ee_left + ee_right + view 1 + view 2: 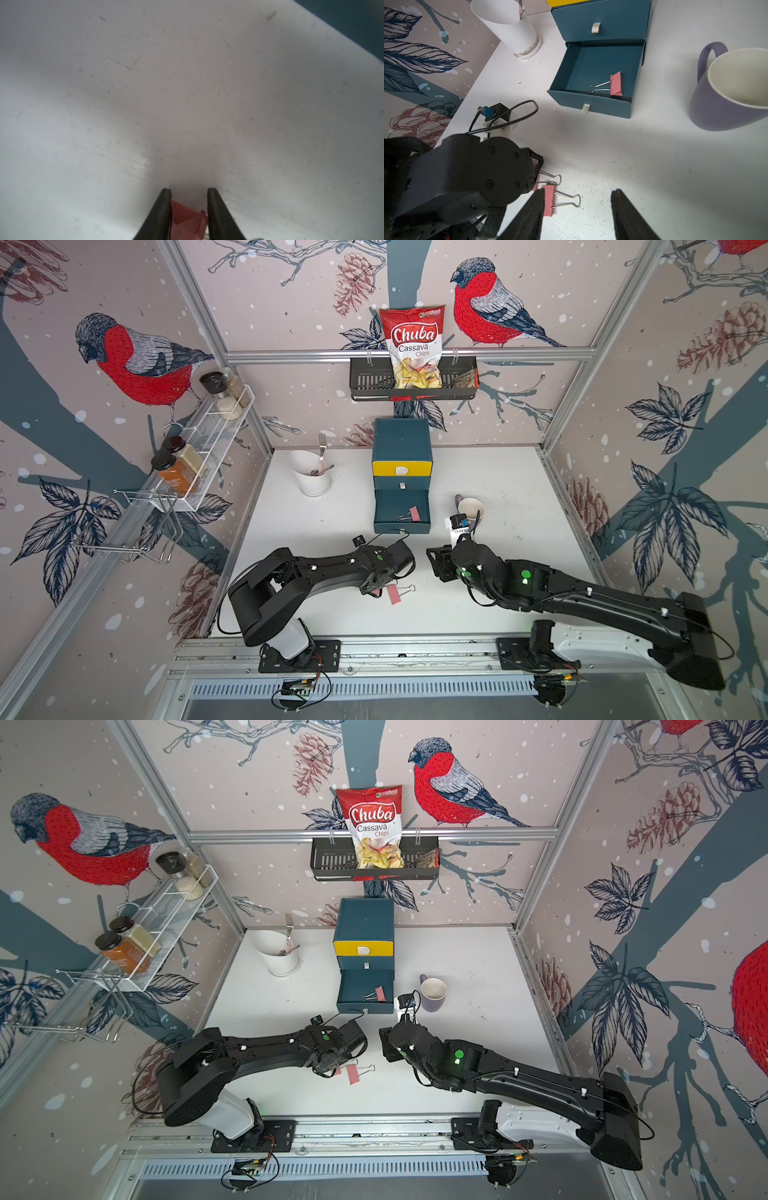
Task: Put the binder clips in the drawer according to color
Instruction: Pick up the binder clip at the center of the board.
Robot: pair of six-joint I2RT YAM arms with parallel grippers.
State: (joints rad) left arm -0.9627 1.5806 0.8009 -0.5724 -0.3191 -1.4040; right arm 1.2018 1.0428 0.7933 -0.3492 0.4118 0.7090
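The drawer chest (402, 443) stands at the back middle, its top front yellow, and its bottom drawer (608, 106) is pulled out. One pink binder clip (616, 84) lies inside that drawer. Two more pink clips are on the table in front. My left gripper (189, 190) points down and is part open around one of them (187, 216), which the arm mostly hides in both top views. The other clip (394, 593) lies loose right beside it, touching nothing. My right gripper (578, 192) hovers open just to the right, with nothing between its fingers.
A purple mug (471, 508) stands right of the open drawer. A white utensil holder (311, 477) with a fork stands left of the chest. A chips bag (413, 344) sits in a wall basket above, and a spice rack (208, 448) hangs on the left wall.
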